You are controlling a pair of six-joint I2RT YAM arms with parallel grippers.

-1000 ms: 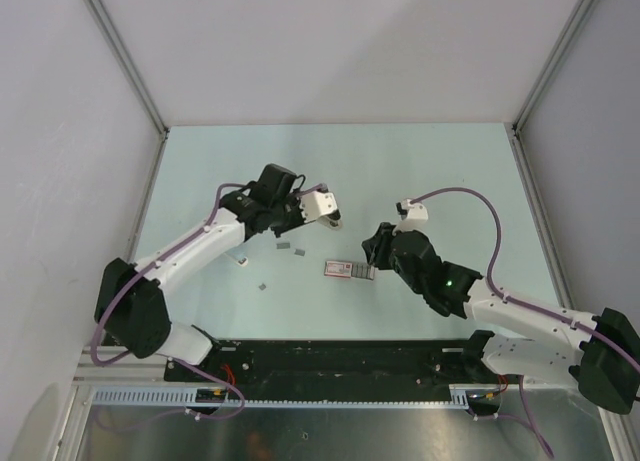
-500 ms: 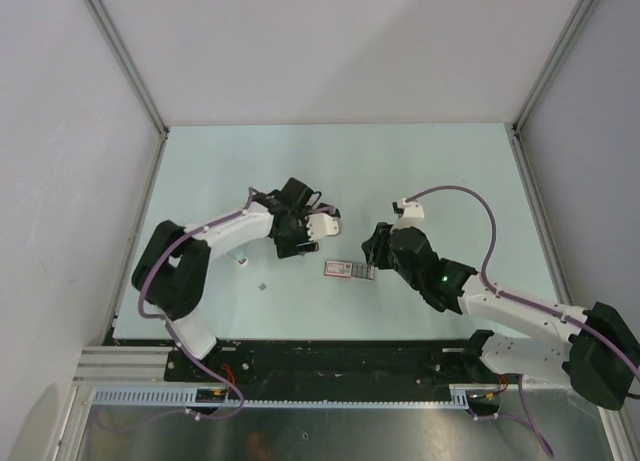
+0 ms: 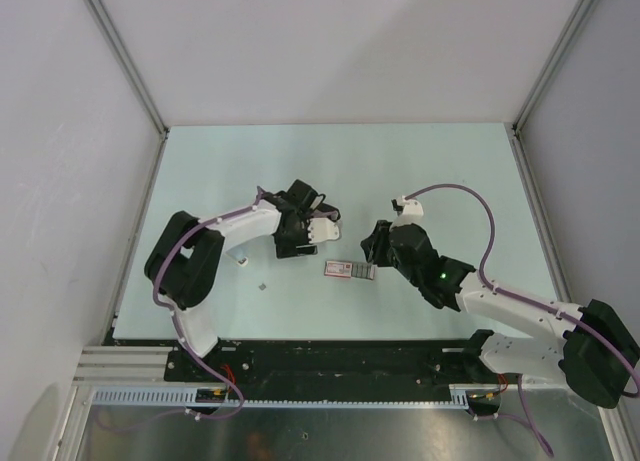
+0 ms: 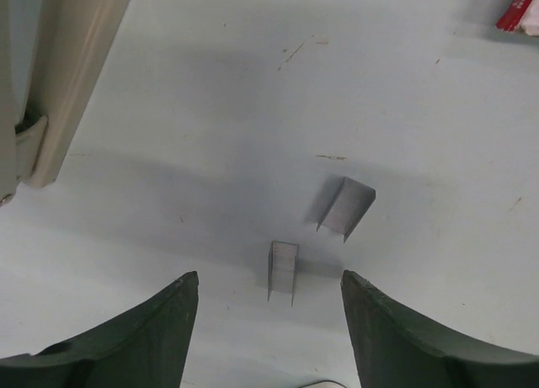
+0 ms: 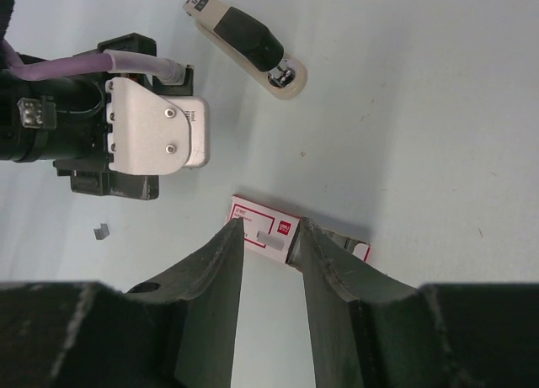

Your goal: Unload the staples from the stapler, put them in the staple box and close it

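Note:
The staple box point(image 3: 346, 270), a small red-and-white oblong with a printed logo, lies flat mid-table. My right gripper point(image 5: 269, 226) is at its right end point(image 3: 368, 269), with its jaws part open well above it. My left gripper point(image 4: 268, 276) hangs open just above the table point(image 3: 300, 243), left of the staple box. Two short grey strips of staples lie under it, one point(image 4: 284, 270) between the fingertips and one point(image 4: 347, 207) just beyond. A red corner of the staple box point(image 4: 520, 13) shows at the top right of the left wrist view.
The stapler, a pale bar with a dark section and a chrome end point(image 5: 244, 39), lies beyond the left gripper. It also shows at the left of the left wrist view point(image 4: 76, 77). A loose staple bit point(image 3: 262, 285) lies nearer the arm bases.
The left arm folded in, and its gripper came down over the two staple strips. Its jaws went from shut to open. The right gripper and the staple box stayed put.

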